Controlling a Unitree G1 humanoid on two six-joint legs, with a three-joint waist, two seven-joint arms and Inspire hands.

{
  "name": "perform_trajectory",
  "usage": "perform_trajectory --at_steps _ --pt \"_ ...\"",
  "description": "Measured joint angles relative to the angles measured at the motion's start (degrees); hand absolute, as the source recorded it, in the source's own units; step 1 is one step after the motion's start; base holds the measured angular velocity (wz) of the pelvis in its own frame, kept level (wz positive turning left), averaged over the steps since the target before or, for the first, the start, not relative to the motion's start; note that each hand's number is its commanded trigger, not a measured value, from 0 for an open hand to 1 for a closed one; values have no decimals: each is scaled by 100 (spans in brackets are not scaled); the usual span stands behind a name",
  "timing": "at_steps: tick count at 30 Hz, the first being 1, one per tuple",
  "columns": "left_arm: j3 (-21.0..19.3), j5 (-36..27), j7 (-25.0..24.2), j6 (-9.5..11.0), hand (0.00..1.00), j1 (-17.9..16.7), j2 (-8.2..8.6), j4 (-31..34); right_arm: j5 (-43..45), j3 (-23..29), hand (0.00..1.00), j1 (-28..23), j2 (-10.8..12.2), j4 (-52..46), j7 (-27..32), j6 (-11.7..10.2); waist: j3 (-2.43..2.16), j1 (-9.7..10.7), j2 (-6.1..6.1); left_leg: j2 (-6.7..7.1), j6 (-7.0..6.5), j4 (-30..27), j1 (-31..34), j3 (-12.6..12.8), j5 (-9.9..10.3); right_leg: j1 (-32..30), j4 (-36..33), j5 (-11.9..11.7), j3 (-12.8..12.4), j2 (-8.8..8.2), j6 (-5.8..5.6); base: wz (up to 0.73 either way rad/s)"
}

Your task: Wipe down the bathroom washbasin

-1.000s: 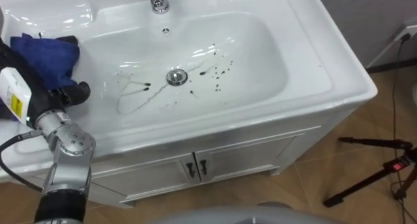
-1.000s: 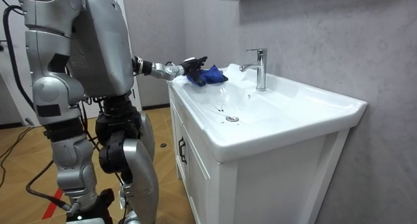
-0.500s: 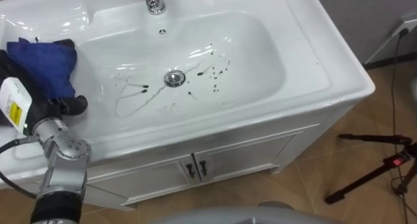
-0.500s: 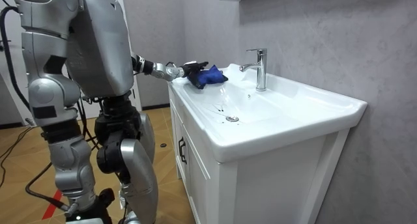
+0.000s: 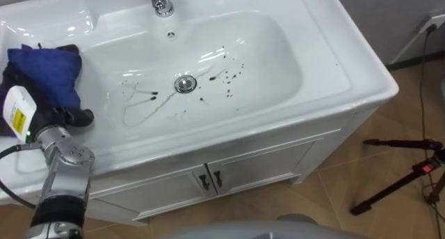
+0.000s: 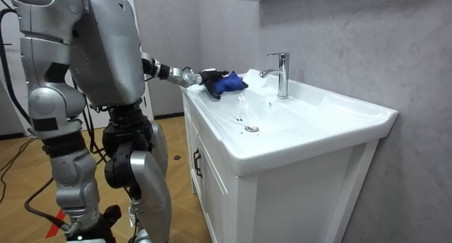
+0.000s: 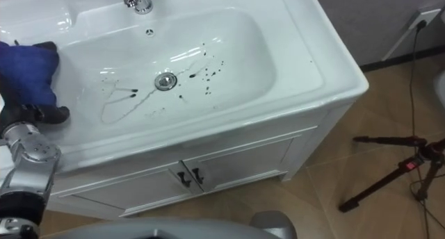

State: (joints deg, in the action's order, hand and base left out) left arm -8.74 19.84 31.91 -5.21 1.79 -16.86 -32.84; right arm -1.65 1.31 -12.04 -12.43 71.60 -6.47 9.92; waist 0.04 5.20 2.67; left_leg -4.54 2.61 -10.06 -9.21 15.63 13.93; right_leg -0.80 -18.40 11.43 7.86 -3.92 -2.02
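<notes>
A blue cloth (image 5: pixel 43 71) is seen bunched on the white counter (image 5: pixel 361 86), at about 9 o'clock from the basin (image 5: pixel 278 58) drain (image 5: pixel 184 84). It is touched by the left robot hand (image 5: pixel 55 116), whose dark fingers are open against it from 6 o'clock. Dark stains (image 5: pixel 229 76) are scattered around the drain.

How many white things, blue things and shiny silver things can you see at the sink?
White: 2, the basin and the cabinet under it.
Blue: 1, the blue cloth by the left hand.
Shiny silver: 2, the faucet and the drain.
Total: 5
</notes>
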Motion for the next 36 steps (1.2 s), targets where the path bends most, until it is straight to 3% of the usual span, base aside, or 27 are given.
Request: perform_trajectory --at_steps 3,4,5,6,12,20,36 --pt "-1 14 -142 -28 50 60 -123 -120 6 66 0 -6 -59 -6 -43 41 -6 -8 21 2 0 -16 -17 20 0 11 0 0 0 -5 -1 0" --pt "-2 7 -248 -41 70 144 -207 -248 17 81 0 -6 -97 -18 -78 84 -15 -5 60 2 -1 -16 -31 20 1 4 10 1 0 -5 -1 0" --pt "-2 0 -396 -70 96 274 -297 -438 44 107 0 19 -133 -45 -109 144 -36 -4 103 1 -2 -15 -30 21 3 3 52 6 -1 -2 0 0" --pt "2 -7 -517 -93 100 433 -382 -645 59 119 0 15 -158 -42 -130 173 -38 18 144 1 -2 -4 -32 16 4 3 48 5 -2 2 1 0" --pt "-17 -16 -881 -327 100 756 -629 -950 57 120 0 54 -203 -82 -177 287 -48 67 196 -4 1 -1 -43 15 1 9 18 1 0 11 10 0" --pt "-237 -10 -1376 -575 100 876 -676 -938 75 239 0 76 -210 -90 -179 392 -49 65 187 -1 1 -31 -43 72 1 -27 -27 8 -3 1 8 -3" --pt "-335 -10 -1462 -560 100 881 -656 -939 224 232 0 72 -230 -245 -111 389 -57 64 102 -5 1 -76 -44 91 1 -31 -42 42 7 -13 19 0"
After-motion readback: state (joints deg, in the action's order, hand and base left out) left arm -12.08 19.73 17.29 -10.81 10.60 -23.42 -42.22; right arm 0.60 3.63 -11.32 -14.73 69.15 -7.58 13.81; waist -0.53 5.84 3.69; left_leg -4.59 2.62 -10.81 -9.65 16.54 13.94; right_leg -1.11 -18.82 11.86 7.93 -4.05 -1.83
